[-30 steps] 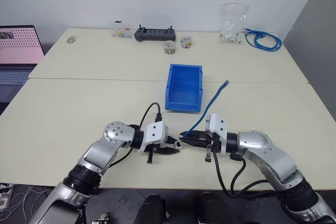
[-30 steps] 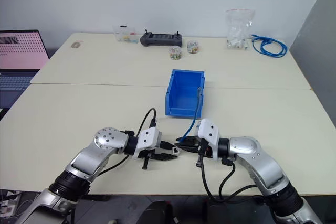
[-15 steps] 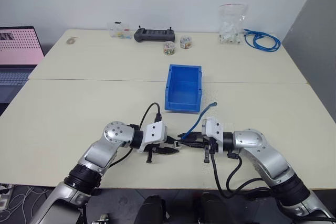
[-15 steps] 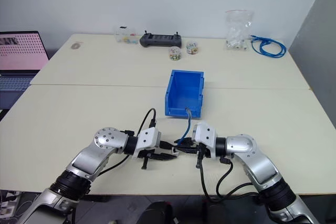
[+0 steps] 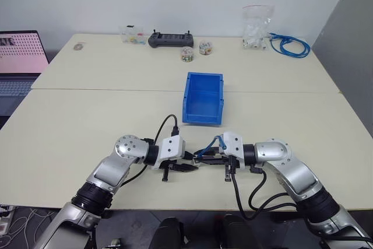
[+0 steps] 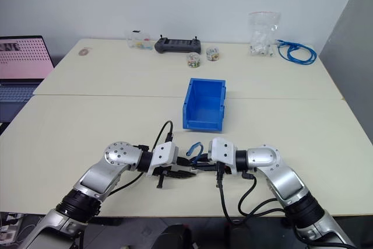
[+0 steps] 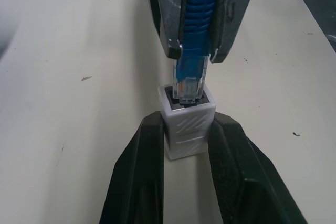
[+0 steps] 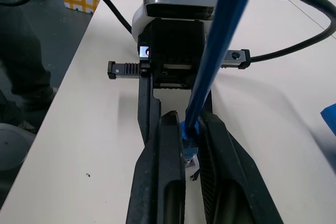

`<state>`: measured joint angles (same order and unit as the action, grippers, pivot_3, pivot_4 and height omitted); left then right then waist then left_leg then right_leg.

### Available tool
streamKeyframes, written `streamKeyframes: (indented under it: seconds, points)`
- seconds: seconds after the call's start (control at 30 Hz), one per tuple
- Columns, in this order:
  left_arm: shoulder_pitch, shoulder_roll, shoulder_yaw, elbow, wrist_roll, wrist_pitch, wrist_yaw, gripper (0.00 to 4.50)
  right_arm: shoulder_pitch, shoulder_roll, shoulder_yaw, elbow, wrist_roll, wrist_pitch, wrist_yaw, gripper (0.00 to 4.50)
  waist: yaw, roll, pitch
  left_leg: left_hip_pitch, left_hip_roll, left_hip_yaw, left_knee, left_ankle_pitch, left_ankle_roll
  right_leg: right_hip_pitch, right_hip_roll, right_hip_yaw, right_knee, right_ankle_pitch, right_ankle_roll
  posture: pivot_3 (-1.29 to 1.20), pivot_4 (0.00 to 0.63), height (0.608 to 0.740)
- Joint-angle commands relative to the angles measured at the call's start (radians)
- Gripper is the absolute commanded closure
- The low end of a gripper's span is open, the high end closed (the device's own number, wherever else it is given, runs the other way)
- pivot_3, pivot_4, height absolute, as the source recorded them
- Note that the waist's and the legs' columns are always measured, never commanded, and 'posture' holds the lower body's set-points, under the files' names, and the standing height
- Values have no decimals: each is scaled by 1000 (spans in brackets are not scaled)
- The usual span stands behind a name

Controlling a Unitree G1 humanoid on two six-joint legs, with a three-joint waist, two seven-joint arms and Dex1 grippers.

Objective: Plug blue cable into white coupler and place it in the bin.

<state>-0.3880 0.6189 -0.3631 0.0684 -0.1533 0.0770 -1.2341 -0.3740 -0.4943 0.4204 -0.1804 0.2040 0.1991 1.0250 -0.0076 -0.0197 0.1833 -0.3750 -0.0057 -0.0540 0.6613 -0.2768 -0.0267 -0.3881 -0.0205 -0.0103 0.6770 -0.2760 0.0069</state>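
Note:
Near the table's front edge my two grippers meet tip to tip. My left gripper is shut on the white coupler, a tiny ribbed block with its socket facing the other hand. My right gripper is shut on the blue cable just behind its plug. The clear plug tip sits in the mouth of the coupler's socket. The cable arcs in a short loop over the right wrist. The bin, bright blue and empty, stands a little beyond the grippers.
Along the far edge are a black controller, two small jars, a clear box, a clear bag of white pieces and a looped bundle of blue cable. A laptop stands at the far left.
My right wrist has rolled and its gripper has closed in on the left one. The cable's free length swung down from pointing toward the bin into a short loop. The left arm kept still.

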Motion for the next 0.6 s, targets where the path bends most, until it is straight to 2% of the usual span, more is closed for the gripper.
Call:
streamKeyframes:
  seconds: [0.03, 0.43, 0.6]
  points:
    - [18, 3, -29, 35, 47, 9, -4, 3646, -20, -10, 47, 29, -29, 41, 50, 4425, 0, 0, 0, 0, 0, 0, 0, 0, 0, 0, 0, 0, 0, 0, 0, 0, 150, 740]
    - [24, 8, -30, 26, 52, 2, -5, 3647, -156, -7, 116, 73, -40, 126, 186, 4426, 0, 0, -1, 1, 0, 0, 0, 0, 0, 1, 0, 0, 1, 0, 0, 0, 150, 740]
    - [26, 7, -31, 26, 55, -5, -4, 3647, -173, 0, 115, 77, -36, 156, 198, 4427, 0, 0, -1, 1, 0, 0, 0, 0, 0, 1, 0, 0, 0, 0, 0, 0, 150, 740]
